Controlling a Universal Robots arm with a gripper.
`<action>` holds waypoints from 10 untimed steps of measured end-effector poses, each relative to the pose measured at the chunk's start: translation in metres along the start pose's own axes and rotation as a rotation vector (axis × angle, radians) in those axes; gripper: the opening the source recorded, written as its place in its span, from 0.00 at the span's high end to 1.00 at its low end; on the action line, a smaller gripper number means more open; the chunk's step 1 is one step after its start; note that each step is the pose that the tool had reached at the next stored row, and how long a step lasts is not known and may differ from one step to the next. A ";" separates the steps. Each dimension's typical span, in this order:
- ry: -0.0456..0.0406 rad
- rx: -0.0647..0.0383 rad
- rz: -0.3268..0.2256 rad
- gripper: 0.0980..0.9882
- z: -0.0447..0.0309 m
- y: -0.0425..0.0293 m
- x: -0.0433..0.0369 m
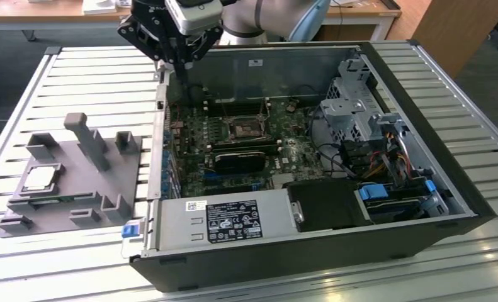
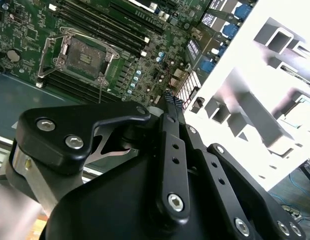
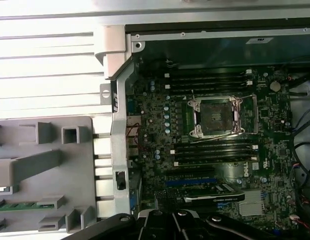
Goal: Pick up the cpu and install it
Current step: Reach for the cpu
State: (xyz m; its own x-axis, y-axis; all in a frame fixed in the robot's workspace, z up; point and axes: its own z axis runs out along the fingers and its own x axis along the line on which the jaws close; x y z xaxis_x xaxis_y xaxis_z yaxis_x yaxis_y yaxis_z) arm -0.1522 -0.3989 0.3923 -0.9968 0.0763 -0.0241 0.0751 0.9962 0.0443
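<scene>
Gripper (image 1: 181,77) above the case (image 1: 316,251) wall edge, clenched on nothing.
The cpu (image 1: 40,178), silver-topped and pale-rimmed, lies flat on the grey holder (image 1: 93,185) outside the case, well apart from the gripper.

Looking like robotics lab set in office-style room. Robot arm (image 1: 265,16) hanging over slatted metal desk (image 1: 30,264). Open computer case (image 1: 316,258) lying on desk, green circuit board (image 1: 190,167) and cables showing inside. Grey holder block (image 1: 72,182) sitting just beside case, carrying chip (image 1: 40,178). Wooden office desks (image 1: 30,22) standing behind, on dark grey floor (image 1: 5,69).
</scene>
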 end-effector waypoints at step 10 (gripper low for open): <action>-0.0001 0.000 0.000 0.99 0.0000 -0.0002 0.0034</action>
State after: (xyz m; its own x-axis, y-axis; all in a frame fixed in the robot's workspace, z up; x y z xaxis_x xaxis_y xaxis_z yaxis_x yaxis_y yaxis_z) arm -0.1556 -0.3989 0.3922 -0.9968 0.0762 -0.0242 0.0751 0.9962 0.0444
